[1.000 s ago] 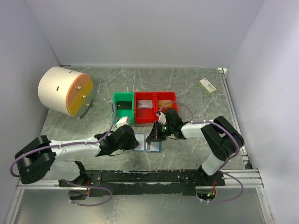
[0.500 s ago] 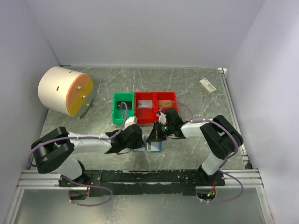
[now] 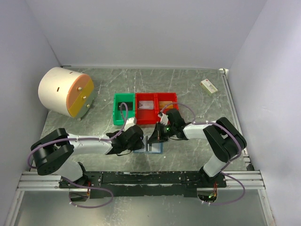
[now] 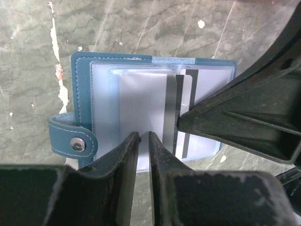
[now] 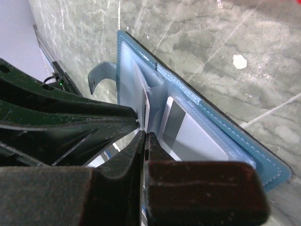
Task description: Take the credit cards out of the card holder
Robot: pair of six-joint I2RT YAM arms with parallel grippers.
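- Drum (image 3: pixel 63 92), cream with an orange face, lies on its side at the far left of the green marbled worktop (image 3: pixel 188 84).
- Left arm (image 3: pixel 89 143) reaches right along the near side. The left jaws stand a slit apart, their tips down over the middle of the holder's clear sleeve. Whether they grip anything I cannot tell.
- Green bin (image 3: pixel 123 108) sits just behind the left wrist and touches the red bins.
- Holder (image 4: pixel 82 94), blue, lies open and flat on the worktop between the two arms, just in front of the bins. Its snap tab (image 4: pixel 73 141) sticks out on the left in the left wrist view.
- Cards sit inside the holder: a pale card (image 4: pixel 141 103) under the clear sleeve, and just beside it a striped card (image 4: pixel 186 99).
- Red bins (image 3: pixel 156 107), two side by side, stand behind the holder.
- Right arm (image 3: pixel 207 128) reaches left to the holder. The right jaws are clenched, their tip pressed to the sleeve beside the striped card. A thin clear leaf rises right at the tip and may be nipped there; the view is too close to say.
- Box (image 3: pixel 209 85), cream, lies in the far right corner, well apart.
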